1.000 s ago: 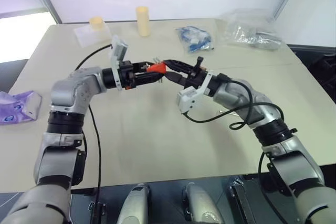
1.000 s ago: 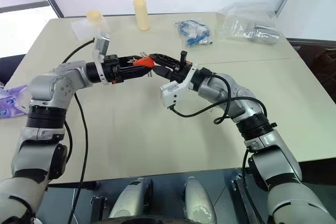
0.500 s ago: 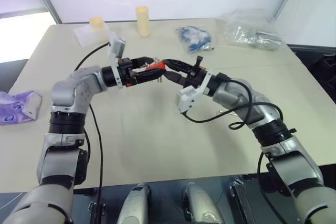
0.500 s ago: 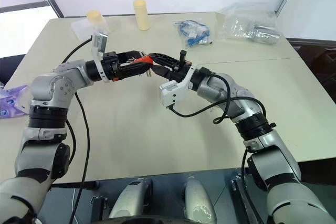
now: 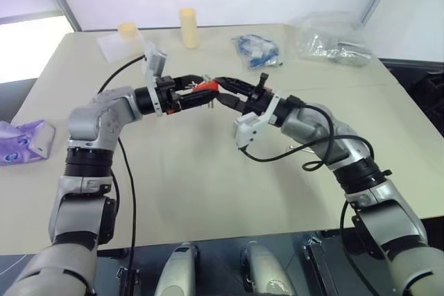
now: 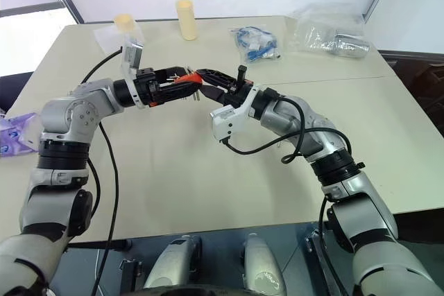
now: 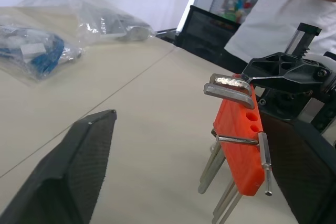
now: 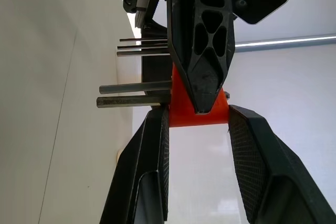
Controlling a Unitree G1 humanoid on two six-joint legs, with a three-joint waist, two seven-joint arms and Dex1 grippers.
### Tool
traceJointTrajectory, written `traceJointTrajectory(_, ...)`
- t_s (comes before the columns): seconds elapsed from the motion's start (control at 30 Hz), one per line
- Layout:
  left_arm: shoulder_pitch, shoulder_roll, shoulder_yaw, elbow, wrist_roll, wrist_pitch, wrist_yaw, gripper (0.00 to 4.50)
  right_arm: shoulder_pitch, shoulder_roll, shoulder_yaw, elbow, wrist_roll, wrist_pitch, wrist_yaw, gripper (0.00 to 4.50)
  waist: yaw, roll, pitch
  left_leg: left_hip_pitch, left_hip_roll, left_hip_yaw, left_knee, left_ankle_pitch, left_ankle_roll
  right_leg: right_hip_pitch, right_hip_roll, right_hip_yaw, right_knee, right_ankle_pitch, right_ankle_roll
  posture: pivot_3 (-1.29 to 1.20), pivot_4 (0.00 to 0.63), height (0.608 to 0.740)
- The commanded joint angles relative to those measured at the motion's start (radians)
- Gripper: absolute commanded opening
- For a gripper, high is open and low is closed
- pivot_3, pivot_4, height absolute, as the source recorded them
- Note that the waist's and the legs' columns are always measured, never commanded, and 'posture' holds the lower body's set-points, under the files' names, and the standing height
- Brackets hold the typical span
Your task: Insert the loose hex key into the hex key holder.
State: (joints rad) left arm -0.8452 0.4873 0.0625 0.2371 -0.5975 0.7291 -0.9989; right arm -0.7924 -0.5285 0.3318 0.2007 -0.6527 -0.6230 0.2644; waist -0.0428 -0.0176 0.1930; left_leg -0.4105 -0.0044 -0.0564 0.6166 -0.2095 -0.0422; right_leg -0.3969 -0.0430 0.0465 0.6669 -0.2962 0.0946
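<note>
The red hex key holder (image 7: 239, 148) hangs in the air over the table, silvery grey keys sticking out of it. My right gripper (image 8: 197, 114) is shut on one end of it. My left gripper (image 7: 189, 124) is open, its fingers (image 7: 79, 171) wide apart on either side of the holder, one of them close against it. There is also a thin grey L-shaped rod, the loose hex key (image 7: 265, 163); I cannot tell whether it sits in a hole. In the left eye view both grippers meet at the holder (image 5: 206, 88) above mid-table.
On the beige table (image 5: 208, 185) lie a purple-white pouch (image 5: 24, 140) at the left edge, two yellow cylinders (image 5: 188, 28) at the back, a bag of blue parts (image 5: 257, 50) and a clear bag (image 5: 333, 36). A person in white (image 7: 278, 14) stands beyond.
The left gripper's fingers spread wider around the holder and have come back in a little. Both arms and the holder stay in place.
</note>
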Motion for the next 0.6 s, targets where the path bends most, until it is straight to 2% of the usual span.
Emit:
traceJointTrajectory(0.03,-0.008,0.002,0.022,-0.033,-0.007,-0.017,0.002,2.74,-0.004,0.004,-0.014,-0.029,0.023,-0.003,-0.002,1.07,0.0,0.0,0.0,0.0,0.0,0.0,0.0,0.0,0.0,0.0,0.0,0.0,0.0,0.0,0.0,0.0,0.15,0.74)
traceJointTrajectory(0.2,-0.007,0.001,0.033,-0.038,-0.015,-0.009,0.007,0.13,-0.009,0.004,-0.011,-0.025,0.027,0.0,0.0,1.07,0.0,0.0,0.0,0.0,0.0,0.0,0.0,0.0,0.0,0.0,0.0,0.0,0.0,0.0,0.0,0.0,0.15,0.74)
traceJointTrajectory(0.6,-0.004,-0.003,0.041,-0.041,-0.013,-0.02,0.024,0.05,-0.012,0.004,-0.007,-0.01,0.031,-0.005,0.002,1.07,0.0,0.0,0.0,0.0,0.0,0.0,0.0,0.0,0.0,0.0,0.0,0.0,0.0,0.0,0.0,0.0,0.15,0.74)
